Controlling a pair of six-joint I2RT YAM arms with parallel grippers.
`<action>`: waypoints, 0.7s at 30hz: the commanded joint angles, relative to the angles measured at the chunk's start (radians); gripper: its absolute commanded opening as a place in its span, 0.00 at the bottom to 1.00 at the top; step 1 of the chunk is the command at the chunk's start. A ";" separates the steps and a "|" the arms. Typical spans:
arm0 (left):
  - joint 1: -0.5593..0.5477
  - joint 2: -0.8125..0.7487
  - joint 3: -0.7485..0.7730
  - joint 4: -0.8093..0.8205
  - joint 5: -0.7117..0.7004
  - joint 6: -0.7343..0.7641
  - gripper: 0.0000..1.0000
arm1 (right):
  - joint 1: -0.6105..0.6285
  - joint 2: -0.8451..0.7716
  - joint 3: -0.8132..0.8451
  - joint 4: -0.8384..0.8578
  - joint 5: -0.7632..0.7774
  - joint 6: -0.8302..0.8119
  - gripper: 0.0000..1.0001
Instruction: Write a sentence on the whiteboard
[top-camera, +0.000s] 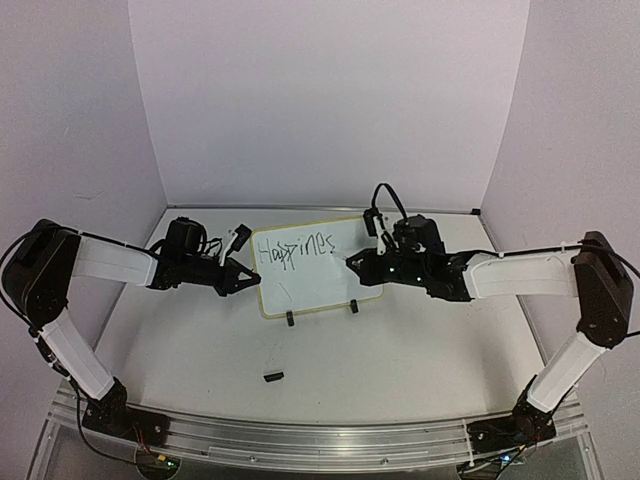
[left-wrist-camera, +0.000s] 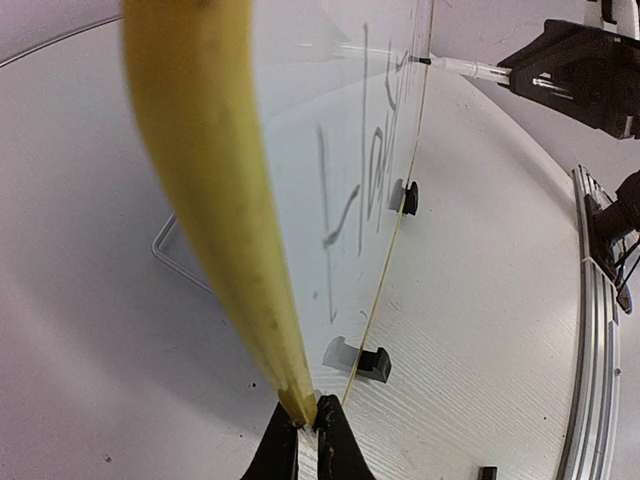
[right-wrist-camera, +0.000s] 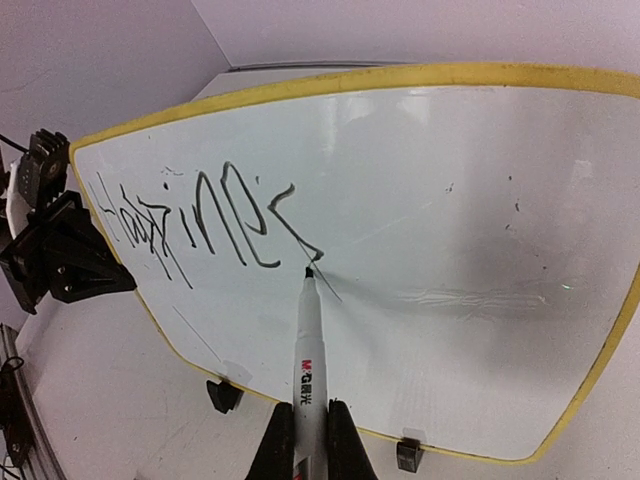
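Observation:
The whiteboard (top-camera: 315, 290), white with a pale yellow rim, stands upright on two black clip feet at mid-table. Black marker letters (top-camera: 292, 251) run along its upper left, part of the sentence, reading roughly "Happines". My left gripper (top-camera: 243, 277) is shut on the board's left rim (left-wrist-camera: 215, 200), the yellow edge pinched between its black fingertips (left-wrist-camera: 340, 440). My right gripper (top-camera: 372, 263) is shut on a white marker (right-wrist-camera: 308, 370). The marker's black tip touches the board at the end of the last letter (right-wrist-camera: 290, 225).
A small black cap-like piece (top-camera: 272, 376) lies on the white table in front of the board. A metal rail (top-camera: 300, 440) with both arm bases runs along the near edge. Pale walls close the back and sides.

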 joint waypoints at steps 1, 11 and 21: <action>0.003 -0.006 0.029 -0.040 -0.096 0.030 0.00 | 0.006 0.031 0.048 -0.010 -0.047 -0.020 0.00; 0.003 -0.005 0.028 -0.039 -0.096 0.031 0.00 | 0.006 -0.108 -0.018 0.045 0.055 -0.010 0.00; 0.003 -0.007 0.028 -0.043 -0.099 0.032 0.00 | -0.005 -0.072 0.010 0.061 0.101 -0.014 0.00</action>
